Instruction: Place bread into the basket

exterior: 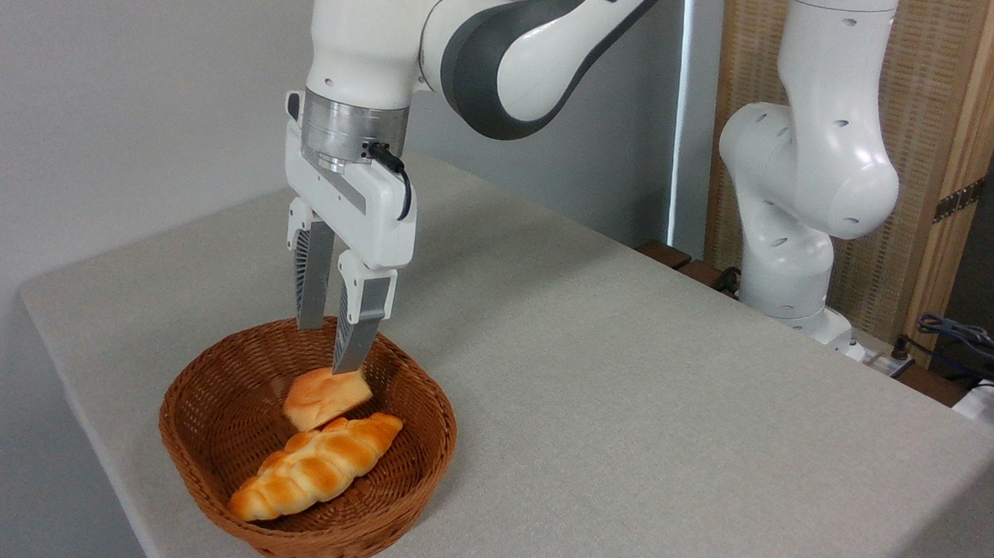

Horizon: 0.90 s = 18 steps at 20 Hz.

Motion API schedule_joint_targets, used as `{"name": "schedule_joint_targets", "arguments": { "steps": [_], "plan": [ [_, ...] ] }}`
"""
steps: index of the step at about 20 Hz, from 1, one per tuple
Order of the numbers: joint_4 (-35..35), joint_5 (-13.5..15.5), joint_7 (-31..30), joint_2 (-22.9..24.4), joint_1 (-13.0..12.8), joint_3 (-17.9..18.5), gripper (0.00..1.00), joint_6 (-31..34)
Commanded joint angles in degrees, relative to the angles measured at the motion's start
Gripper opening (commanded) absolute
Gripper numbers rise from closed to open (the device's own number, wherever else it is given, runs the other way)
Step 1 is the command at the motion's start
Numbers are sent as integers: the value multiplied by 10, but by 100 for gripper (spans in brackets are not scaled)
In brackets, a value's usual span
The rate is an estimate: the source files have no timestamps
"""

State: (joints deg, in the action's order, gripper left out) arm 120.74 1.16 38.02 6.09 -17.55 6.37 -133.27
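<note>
Gripper [331,349] over basket, fingers apart, holding nothing; front fingertip just above or maybe grazing bun, cannot tell which. Pointing down at a slight tilt from white arm [508,36] reaching in from right.

Largest to smallest from there. Grey table [625,419], cloth-like surface, bare apart from basket near left front corner. Arm base column [803,175] at back right, wood-slat panel behind, cables at far right edge. Basket [422,460], brown wicker, round and shallow, sitting flat on table. Long braided loaf [313,465] lying diagonally across basket floor toward front. Bread [324,396], small golden bun, inside basket below fingertips, tilted, leaning on upper end of loaf, possibly not settled; blurred a bit, so resting or mid-fall unclear.

Step in hand, judged: release and clear out. Bun already within rim, so task looks near done.

To do well: keep fingers spread, no re-closing. Lift straight up, no sideways drift, since front finger close to bun and could drag or flip it. Stay clear of back rim on way out; snagging wicker could shift basket toward table corner. Rise fully above rim before any lateral move. Check bun stays put on loaf, not rolling over low rim.
</note>
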Motion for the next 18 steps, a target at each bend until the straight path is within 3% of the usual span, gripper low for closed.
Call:
{"name": "schedule_joint_targets", "arguments": {
  "steps": [1,4,9,11,13,18],
  "plan": [
    [-5,11,-4,7,-4,3,100,-1],
    [-5,9,-5,30,-3,4,100,35],
    [-105,2,-6,42,-1,5,100,244],
    [-128,-19,-5,41,7,5,100,296],
    [-128,-37,-6,39,16,5,100,303],
    [-130,-30,-6,32,31,9,100,296]
  ]
}}
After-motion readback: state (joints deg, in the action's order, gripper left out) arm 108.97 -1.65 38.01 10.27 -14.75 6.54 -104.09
